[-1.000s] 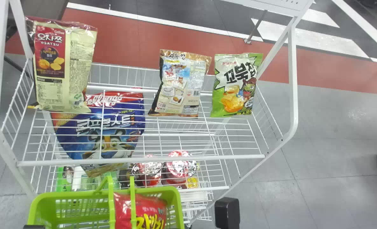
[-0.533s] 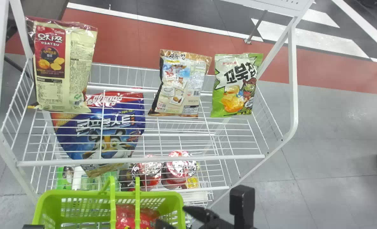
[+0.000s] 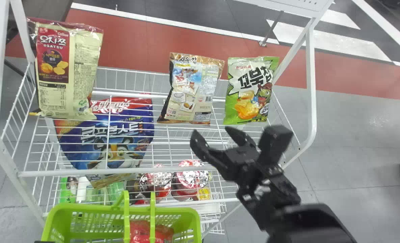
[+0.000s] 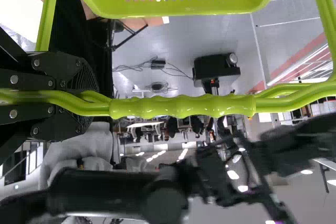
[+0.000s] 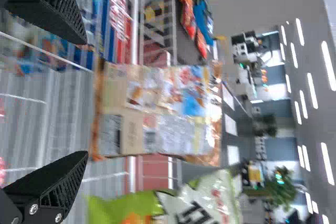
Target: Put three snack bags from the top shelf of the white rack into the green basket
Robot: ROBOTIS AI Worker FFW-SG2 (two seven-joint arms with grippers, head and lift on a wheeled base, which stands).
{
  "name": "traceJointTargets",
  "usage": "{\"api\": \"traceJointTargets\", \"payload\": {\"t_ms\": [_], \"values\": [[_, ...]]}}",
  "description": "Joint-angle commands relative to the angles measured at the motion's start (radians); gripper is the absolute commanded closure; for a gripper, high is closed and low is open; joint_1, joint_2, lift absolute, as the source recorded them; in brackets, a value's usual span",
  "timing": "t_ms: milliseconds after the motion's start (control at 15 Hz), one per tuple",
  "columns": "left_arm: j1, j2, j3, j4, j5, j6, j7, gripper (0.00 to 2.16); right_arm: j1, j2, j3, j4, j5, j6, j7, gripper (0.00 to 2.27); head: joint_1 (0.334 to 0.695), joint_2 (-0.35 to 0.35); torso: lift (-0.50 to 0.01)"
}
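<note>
Right jaws [image 3: 211, 131]: spread, nothing pinched, over the top shelf, just short of the brown bag [image 3: 191, 89]. Left jaws [image 3: 45, 241]: at the bottom edge, pinching the handle [image 4: 178, 106] of the green basket. Clock centred on right jaws, head view, twelve toward the top edge.

Eleven o'clock, near: brown bag, upright on top shelf. Dark lettering along its top; below that small pictures, blocks of fine print, a barcode.

One o'clock, near: green bag [image 3: 248, 94], upright, beside the brown one with a gap between. Bold dark lettering on a white burst; chips and a cartoon character beneath.

Ten o'clock, well apart: cream bag [image 3: 83, 67], upright. Dark red label with pale lettering and pictured chips; printed table under it, fine print alongside.

Nine o'clock, on a shelf beneath: blue bag [image 3: 118, 148]. White lettering on a red band, larger white lettering lower, cartoon tiger.

Seven o'clock, lower: red cups [image 3: 188, 179] with shiny lids. Past them, between seven and eight: basket [image 3: 56, 219], a red bag [image 3: 142, 231] inside, partly behind the handle.

In the way: front rail [image 3: 118, 171] of the white rack, running under the right arm. Rack post [image 3: 311, 84] at two o'clock.
</note>
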Motion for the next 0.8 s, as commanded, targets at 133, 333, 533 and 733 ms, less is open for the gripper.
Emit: {"api": "traceJointTargets", "payload": {"t_ms": [133,333,533,733], "values": [[-0.007,0.012,0.001,-0.003,0.001,0.016,-0.002,2.15,-0.197,0.024,0.058,0.17,0.086,0.019,-0.063,0.08,0.695,-0.35,0.0],[-0.016,0.024,0.007,0.001,0.012,0.022,-0.002,2.15,-0.303,0.024,0.075,0.308,0.111,0.004,-0.117,0.09,0.695,-0.35,0.0],[-0.026,0.03,0.007,0.004,0.013,0.035,0.0,2.15,-0.404,0.022,0.043,0.43,0.097,0.013,-0.068,0.69,0.695,-0.35,0.0],[-0.028,0.03,0.01,0.004,0.013,0.035,0.003,2.15,-0.385,0.022,0.045,0.417,0.085,0.037,0.006,2.02,0.695,-0.35,0.0]]}}
